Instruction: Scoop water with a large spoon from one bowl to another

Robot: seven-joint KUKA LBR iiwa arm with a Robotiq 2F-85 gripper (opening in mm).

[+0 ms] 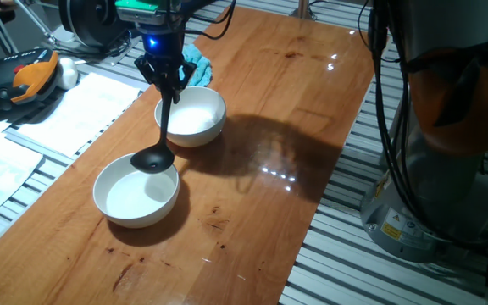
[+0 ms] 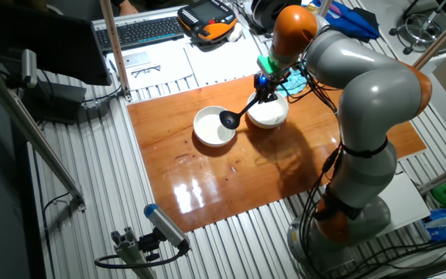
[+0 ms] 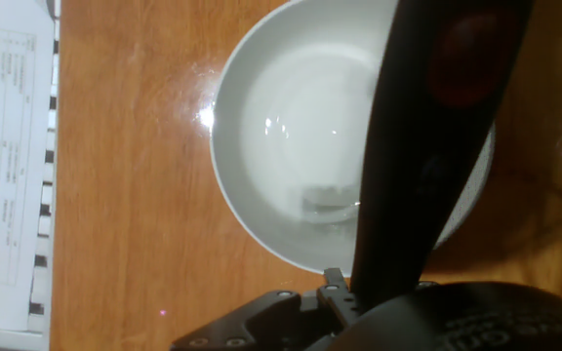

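My gripper [image 1: 169, 83] is clamped on the handle of the black ladle [image 1: 161, 131], whose scoop hangs just above the rim of the near white bowl [image 1: 117, 207]. The second bowl [image 1: 210, 123] sits just beside it on the wooden table [image 1: 295, 102]. In the hand view I see water [image 3: 301, 136] glinting in a bowl.

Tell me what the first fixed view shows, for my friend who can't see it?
A robot gripper holds a long black plastic ladle by its handle, the round scoop hanging over the rim of the nearer white round bowl. A second white bowl sits just behind on the brown wooden table.
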